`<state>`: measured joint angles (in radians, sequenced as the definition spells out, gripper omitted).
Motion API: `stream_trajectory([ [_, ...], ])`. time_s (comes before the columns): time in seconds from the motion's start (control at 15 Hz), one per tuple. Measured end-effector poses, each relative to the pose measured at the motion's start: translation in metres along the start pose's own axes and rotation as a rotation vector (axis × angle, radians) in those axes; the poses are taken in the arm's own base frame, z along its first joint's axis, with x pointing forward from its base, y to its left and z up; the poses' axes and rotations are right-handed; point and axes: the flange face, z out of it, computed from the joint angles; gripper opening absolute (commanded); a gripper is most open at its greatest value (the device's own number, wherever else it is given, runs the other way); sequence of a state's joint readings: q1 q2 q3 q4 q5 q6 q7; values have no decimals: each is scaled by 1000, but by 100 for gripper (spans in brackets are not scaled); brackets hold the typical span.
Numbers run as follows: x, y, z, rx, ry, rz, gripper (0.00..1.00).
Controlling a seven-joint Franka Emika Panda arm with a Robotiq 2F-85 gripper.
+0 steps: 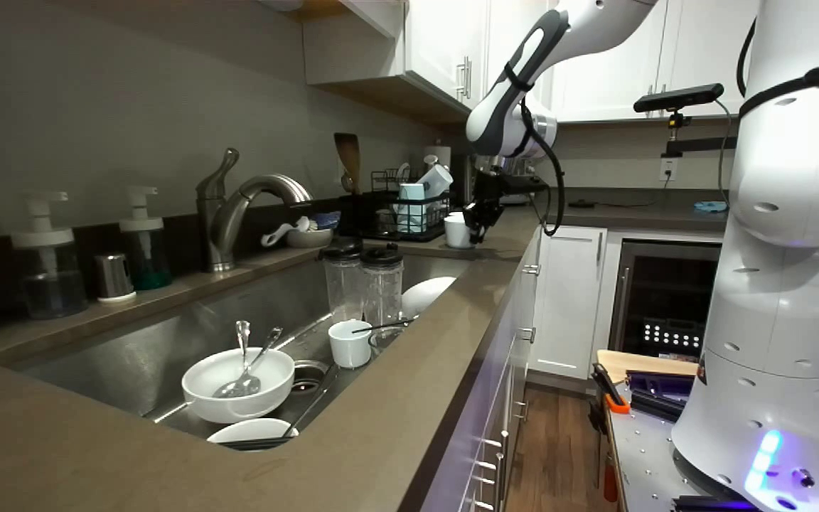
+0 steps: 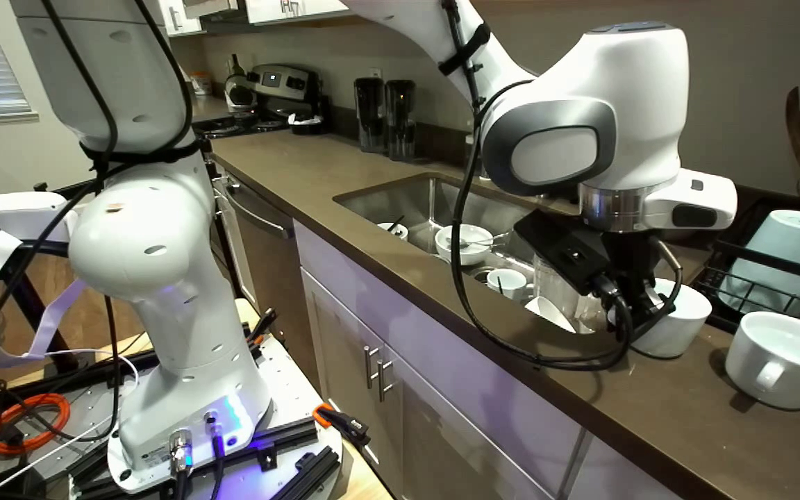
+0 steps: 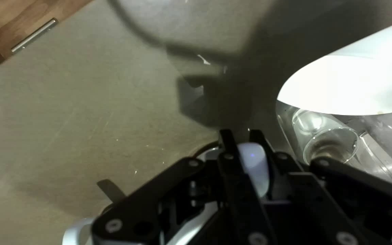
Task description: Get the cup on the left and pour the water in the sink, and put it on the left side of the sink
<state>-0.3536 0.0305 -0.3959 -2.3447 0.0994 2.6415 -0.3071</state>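
Note:
A white cup (image 1: 458, 232) stands upright on the counter by the sink's corner; it also shows in an exterior view (image 2: 678, 321). My gripper (image 3: 243, 135) is at the cup's sink-side edge, its fingers closed around the handle (image 3: 254, 160), which fills the space between them. The gripper also shows in an exterior view (image 1: 479, 229). Most of the cup body is hidden behind the gripper in the wrist view. The cup's contents are not visible. A second white cup (image 2: 782, 357) with a handle stands nearer the dish rack. The steel sink (image 1: 132, 373) holds dishes.
A black dish rack (image 1: 381, 217) with pale cups stands behind the white cup. The sink holds a white bowl (image 1: 239, 384), clear blender cups (image 1: 381, 288) and another white cup (image 1: 350, 344). The faucet (image 1: 221, 227) and soap dispensers (image 1: 143, 245) line the back edge.

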Motion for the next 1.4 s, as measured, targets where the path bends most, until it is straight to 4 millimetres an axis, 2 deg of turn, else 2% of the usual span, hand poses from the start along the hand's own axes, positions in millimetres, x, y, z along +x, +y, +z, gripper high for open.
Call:
stream_trajectory([
  [0.47, -10, 8, -5, -13, -20, -20, 8],
  [1.0, -17, 7, -14, -16, -43, -51, 8],
  [1.4, -15, 7, -34, -16, -4, -62, 8],
])
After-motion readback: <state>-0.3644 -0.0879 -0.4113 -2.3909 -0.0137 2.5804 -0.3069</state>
